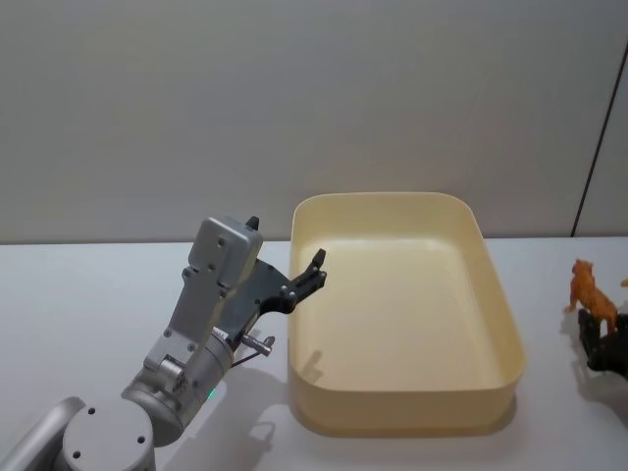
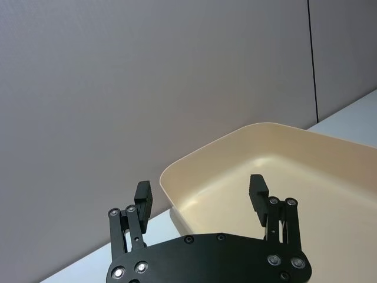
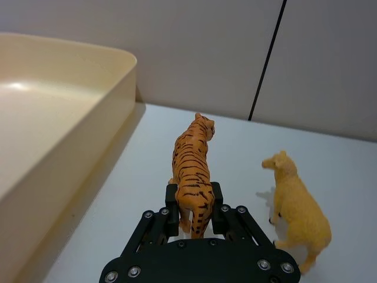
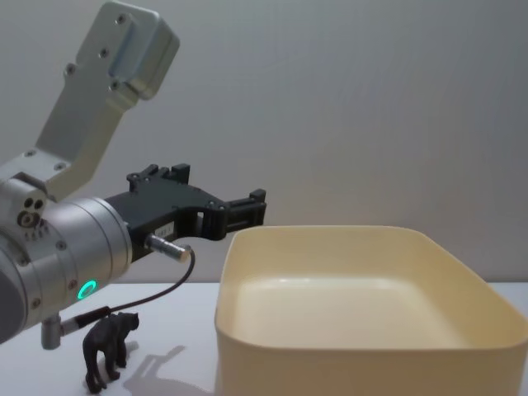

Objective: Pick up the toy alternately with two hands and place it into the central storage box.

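Counter (image 1: pixel 88 285), white, carries one cream storage box (image 1: pixel 402 417) at its middle. L tool (image 2: pixel 200 190) hangs raised by box's left rim, fingers spread wide, empty. R tool (image 3: pixel 194 194) sits near counter's right edge, clamped on hindquarters of one tiger toy (image 3: pixel 191 153), which is outside box, to its right. R wrist view adds one yellow lamb (image 3: pixel 297 206) just beside tiger, not touching. Chest view adds one black toy animal (image 4: pixel 107 346) standing on counter under L arm, left of box. Toys: three total.
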`<state>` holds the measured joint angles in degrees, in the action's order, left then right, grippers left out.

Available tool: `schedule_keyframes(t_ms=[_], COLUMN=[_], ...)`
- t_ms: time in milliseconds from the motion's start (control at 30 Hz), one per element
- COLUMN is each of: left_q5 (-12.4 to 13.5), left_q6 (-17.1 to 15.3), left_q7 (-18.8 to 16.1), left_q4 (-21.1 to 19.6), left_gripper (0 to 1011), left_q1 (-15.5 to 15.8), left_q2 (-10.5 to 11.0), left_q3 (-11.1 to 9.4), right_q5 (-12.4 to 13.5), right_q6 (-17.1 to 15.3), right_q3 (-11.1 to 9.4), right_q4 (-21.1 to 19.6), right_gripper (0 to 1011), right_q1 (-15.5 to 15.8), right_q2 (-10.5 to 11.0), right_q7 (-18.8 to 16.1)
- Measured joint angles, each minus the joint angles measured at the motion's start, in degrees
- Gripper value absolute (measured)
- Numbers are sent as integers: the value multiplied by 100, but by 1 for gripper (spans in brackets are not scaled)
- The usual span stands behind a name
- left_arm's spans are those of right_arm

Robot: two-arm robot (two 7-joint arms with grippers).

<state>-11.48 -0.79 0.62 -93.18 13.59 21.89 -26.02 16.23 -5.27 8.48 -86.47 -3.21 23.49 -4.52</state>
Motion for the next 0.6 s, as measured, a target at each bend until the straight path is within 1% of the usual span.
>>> schedule_keyframes(t_ms=[200,333,500,600], left_q5=[0,0,0,0], left_q6=[0,0,0,0], left_q7=[0,0,0,0], left_q4=[0,0,0,0], left_gripper=[1001,1002,1002,1002], left_q1=[0,0,0,0], left_q2=[0,0,0,0], left_q3=[0,0,0,0], right_q5=[32,89,195,251], right_q6=[214,239,131,-11], right_q3=[-9,-10,14,47], right_q4=[-202,-334,-487,-536], right_gripper=[276,276,278,276], right_q1=[-43,-110,-276,-403], right_q2=[-32,-59,-130,-191], right_q7=[-23,-103,-317,-476])
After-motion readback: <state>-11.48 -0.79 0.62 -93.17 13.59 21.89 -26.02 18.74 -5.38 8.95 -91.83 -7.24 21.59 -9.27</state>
